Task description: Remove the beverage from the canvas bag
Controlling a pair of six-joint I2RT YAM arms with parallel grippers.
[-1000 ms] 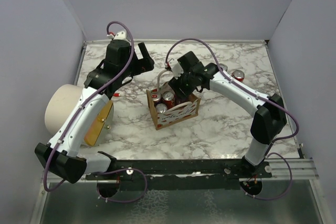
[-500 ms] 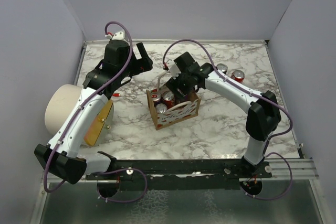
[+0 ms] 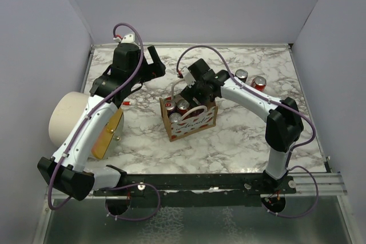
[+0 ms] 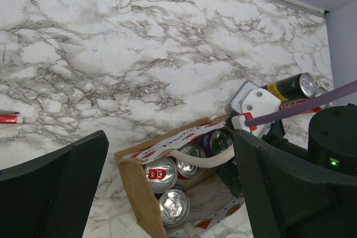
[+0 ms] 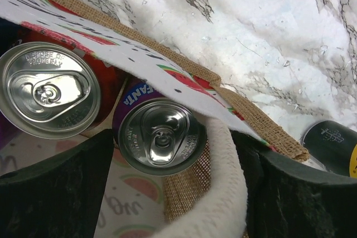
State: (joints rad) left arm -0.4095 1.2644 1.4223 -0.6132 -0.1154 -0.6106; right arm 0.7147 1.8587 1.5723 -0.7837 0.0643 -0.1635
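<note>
The brown canvas bag (image 3: 191,124) with its white printed band stands at mid table and holds several cans. My right gripper (image 3: 194,91) is open and reaches into the bag's far right corner. In the right wrist view its jaws (image 5: 174,137) stand either side of a purple Fanta can (image 5: 159,136), with a white loop handle (image 5: 226,193) lying between the can and the right finger. A red can (image 5: 47,96) stands beside it. My left gripper (image 3: 155,64) is open and empty, held above the table behind the bag (image 4: 139,193).
A large cream cylinder (image 3: 71,117) with an orange disc lies at the left. Two cans (image 3: 242,74) (image 3: 260,82) sit on the table at the back right; a black and yellow one shows in the left wrist view (image 4: 293,86). A small red item (image 4: 8,119) lies on the marble.
My right gripper has shifted left and lower into the bag's far corner, around the purple can. The near handle loop now stands up. The left arm has barely moved.
</note>
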